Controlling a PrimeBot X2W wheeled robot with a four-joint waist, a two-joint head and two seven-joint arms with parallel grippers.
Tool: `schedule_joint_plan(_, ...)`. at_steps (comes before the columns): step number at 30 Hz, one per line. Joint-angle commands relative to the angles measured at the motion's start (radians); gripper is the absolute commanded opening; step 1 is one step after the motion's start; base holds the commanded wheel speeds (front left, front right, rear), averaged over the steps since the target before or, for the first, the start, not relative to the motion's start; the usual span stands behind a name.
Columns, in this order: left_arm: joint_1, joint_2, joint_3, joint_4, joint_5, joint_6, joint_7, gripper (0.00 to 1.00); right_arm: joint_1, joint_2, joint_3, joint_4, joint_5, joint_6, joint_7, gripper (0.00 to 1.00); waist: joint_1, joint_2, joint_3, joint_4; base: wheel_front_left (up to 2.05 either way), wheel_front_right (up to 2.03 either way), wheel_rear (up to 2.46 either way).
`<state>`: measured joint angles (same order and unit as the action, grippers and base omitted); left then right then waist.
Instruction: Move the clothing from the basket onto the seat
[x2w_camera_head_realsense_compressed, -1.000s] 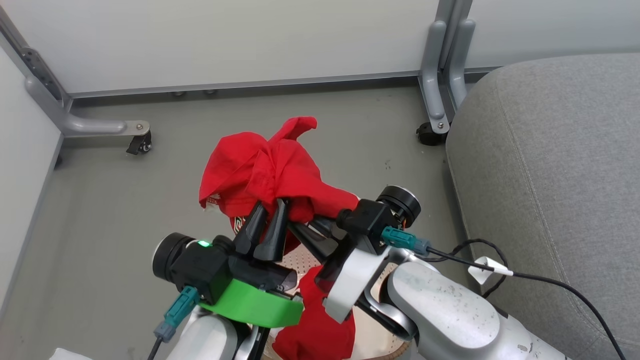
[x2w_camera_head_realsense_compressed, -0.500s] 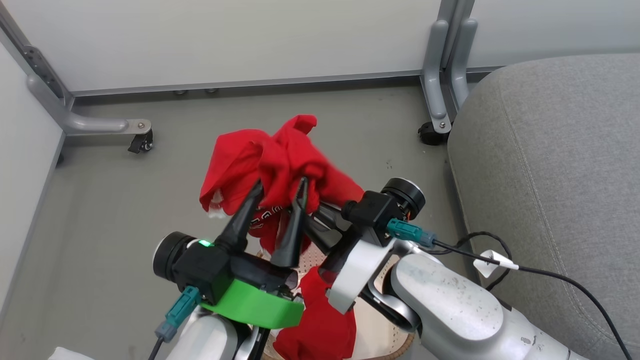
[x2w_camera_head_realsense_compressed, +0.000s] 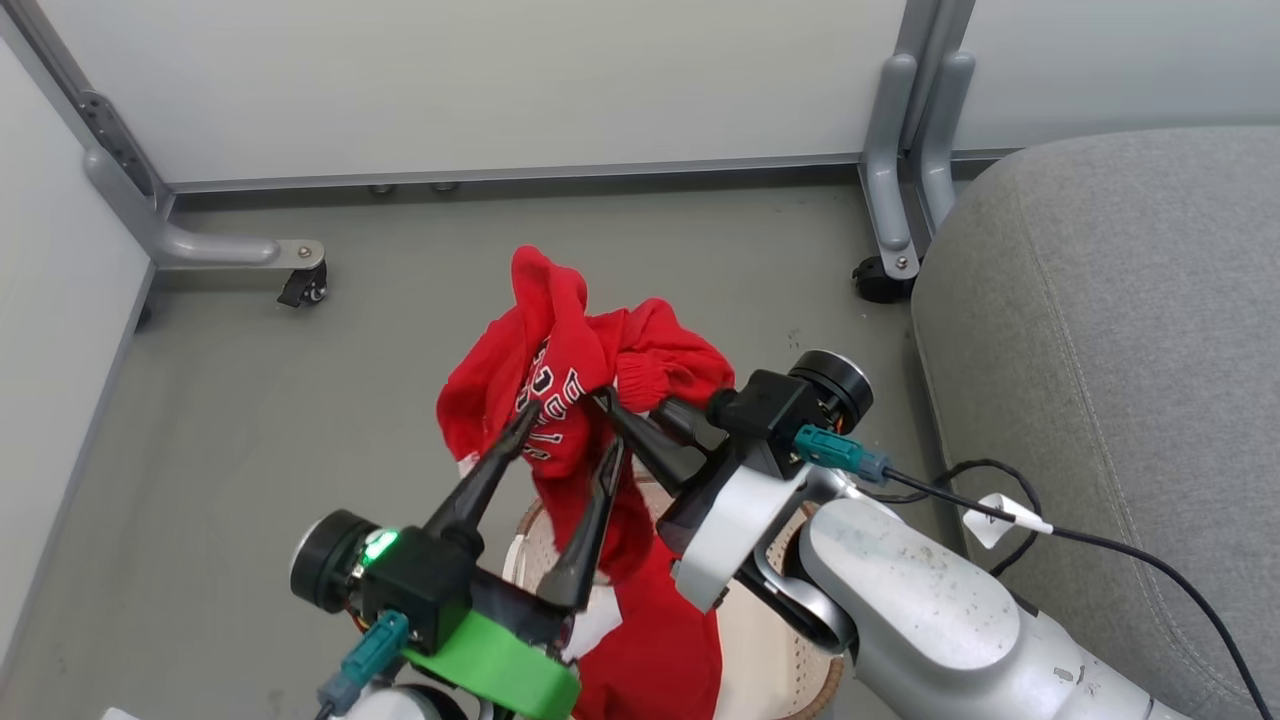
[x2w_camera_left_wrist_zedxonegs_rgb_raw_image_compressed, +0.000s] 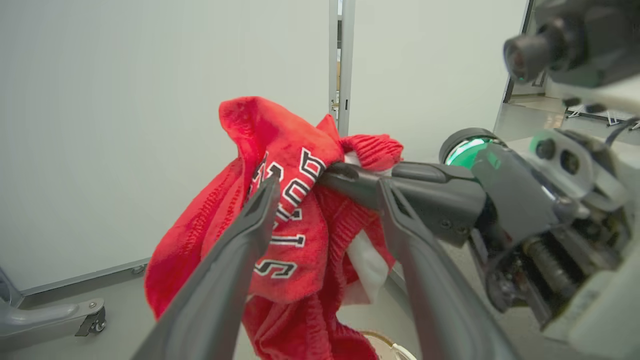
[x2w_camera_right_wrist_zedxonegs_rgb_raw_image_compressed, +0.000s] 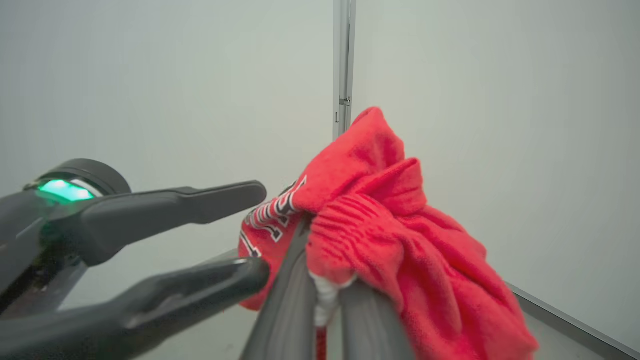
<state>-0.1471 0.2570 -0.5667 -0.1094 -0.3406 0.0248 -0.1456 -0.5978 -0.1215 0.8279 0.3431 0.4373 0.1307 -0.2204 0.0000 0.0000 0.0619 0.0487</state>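
Clothing (x2w_camera_head_realsense_compressed: 480, 400) is hanging bunched at frame centre, my right gripper (x2w_camera_head_realsense_compressed: 603, 397) clamping it in closed jaws. My left gripper (x2w_camera_head_realsense_compressed: 570, 430) is standing wide open, its fingers straddling the fabric and gripping nothing. I am seeing only a sliver of basket (x2w_camera_head_realsense_compressed: 812, 690) at the bottom edge, behind arms and red folds. I am reading the lettering (x2w_camera_head_realsense_compressed: 548, 405) poorly, since it is creased. At right, the seat (x2w_camera_head_realsense_compressed: 1100, 350) is running out of frame.
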Motion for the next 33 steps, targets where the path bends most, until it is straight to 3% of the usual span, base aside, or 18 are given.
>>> schedule_joint_plan(1,0.022,0.013,-0.007,-0.006,0.008,-0.008,0.011,1.0,0.014,-0.005,-0.003,0.005,-0.003,0.0,0.0,0.0,0.0,0.0,-0.001,0.003,0.0,0.0,0.0)
schedule_joint_plan(9,0.06,0.05,-0.058,-0.017,0.023,-0.021,0.061,1.0,0.025,-0.017,-0.016,0.031,0.005,0.0,-0.002,0.0,0.0,0.0,-0.003,0.009,0.0,0.0,0.0)
schedule_joint_plan(21,0.074,0.056,-0.082,-0.002,0.018,-0.022,0.063,1.0,0.04,-0.029,-0.033,0.053,0.012,0.0,-0.012,0.0,0.0,0.0,0.007,-0.001,0.0,0.0,0.0)
schedule_joint_plan(26,0.062,0.06,-0.078,0.003,0.02,-0.016,0.057,1.0,0.035,-0.033,-0.057,0.059,0.003,0.0,-0.015,0.0,0.0,0.0,0.027,-0.045,0.0,0.0,0.0)
schedule_joint_plan(33,0.025,0.063,-0.08,0.005,0.03,-0.019,0.062,1.0,0.035,-0.04,-0.105,0.071,-0.002,0.0,-0.025,0.0,0.0,0.0,0.064,-0.161,0.0,0.0,0.0)
